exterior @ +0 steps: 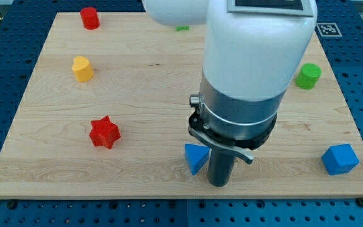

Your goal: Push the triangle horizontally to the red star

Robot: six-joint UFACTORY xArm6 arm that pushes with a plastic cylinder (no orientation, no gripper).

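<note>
A blue triangle (195,157) lies near the board's bottom edge, a little right of centre. A red star (104,132) lies to the view's left of it and slightly higher. My tip (219,183) stands right next to the triangle on its right side, a little lower, seemingly touching it or nearly so. The arm's large white and grey body hides the board above and behind the tip.
A red cylinder (90,17) sits at the top left, a yellow block (82,69) below it. A green cylinder (307,75) is at the right, a blue cube (339,158) at the bottom right. A green block (181,28) peeks out at the top behind the arm.
</note>
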